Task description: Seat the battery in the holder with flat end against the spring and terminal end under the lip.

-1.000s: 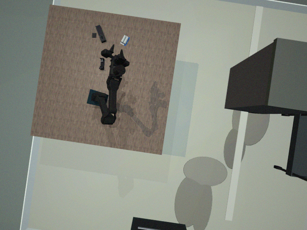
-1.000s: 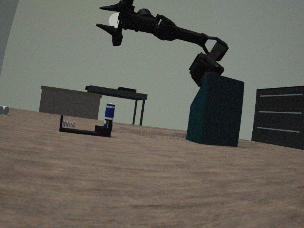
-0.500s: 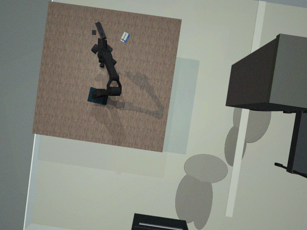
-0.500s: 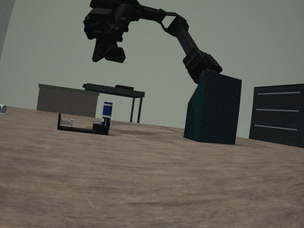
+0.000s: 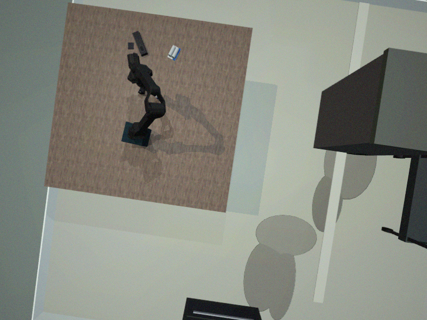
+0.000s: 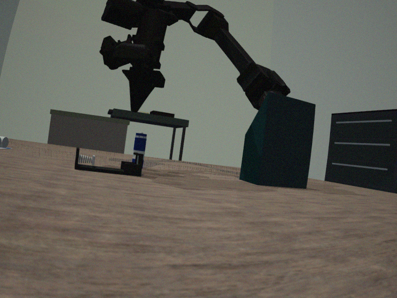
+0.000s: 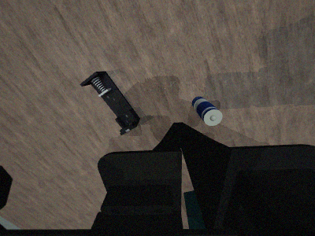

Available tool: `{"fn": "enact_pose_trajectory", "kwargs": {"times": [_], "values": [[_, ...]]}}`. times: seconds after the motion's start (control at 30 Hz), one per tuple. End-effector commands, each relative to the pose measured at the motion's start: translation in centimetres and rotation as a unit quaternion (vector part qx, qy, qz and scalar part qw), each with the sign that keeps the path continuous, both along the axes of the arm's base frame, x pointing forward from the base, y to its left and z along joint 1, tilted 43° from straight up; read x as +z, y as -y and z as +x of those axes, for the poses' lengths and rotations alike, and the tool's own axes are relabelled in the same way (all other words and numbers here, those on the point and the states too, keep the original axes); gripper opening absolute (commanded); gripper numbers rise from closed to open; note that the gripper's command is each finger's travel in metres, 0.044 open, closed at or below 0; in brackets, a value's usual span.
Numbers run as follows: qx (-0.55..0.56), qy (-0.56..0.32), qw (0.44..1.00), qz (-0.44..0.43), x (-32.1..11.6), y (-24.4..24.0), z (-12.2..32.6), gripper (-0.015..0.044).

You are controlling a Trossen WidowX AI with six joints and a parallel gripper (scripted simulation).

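Below the tool (image 6: pixel 136 109), which hangs clenched and grasping nothing, the battery (image 7: pixel 206 111) stands upright on the tabletop (image 7: pixel 59 165), beside the holder (image 7: pixel 111 101).

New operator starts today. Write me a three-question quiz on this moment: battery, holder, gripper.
1. True or false: the battery lies seated in the holder.
2. The gripper is: A) open, B) shut on the battery, C) shut on nothing.
3. Fill in: inside the holder, at one end, sits a coiled ____.

Key:
1. False. It stands upright on the table beside the holder's far end.
2. C. It hangs above, fingers together.
3. Spring.
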State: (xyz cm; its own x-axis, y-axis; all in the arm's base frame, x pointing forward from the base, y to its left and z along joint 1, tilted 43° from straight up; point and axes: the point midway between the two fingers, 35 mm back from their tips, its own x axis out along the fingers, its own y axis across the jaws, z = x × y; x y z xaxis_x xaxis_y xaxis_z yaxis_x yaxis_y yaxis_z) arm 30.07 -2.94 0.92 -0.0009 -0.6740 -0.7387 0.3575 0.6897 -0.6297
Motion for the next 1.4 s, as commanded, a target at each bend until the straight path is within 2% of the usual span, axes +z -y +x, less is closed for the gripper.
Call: {"fn": "enact_pose_trajectory", "kwargs": {"times": [0.0, 0.23, 1.37], "values": [[-0.004, -0.016, 1.000, -0.005, -2.3, 2.2, -0.7, 0.0000], [-0.005, -0.016, 1.000, -0.008, -4.3, 4.4, -1.1, 0.0000], [-0.004, -0.016, 1.000, -0.008, -0.7, 8.1, -2.9, 0.0000]]}}
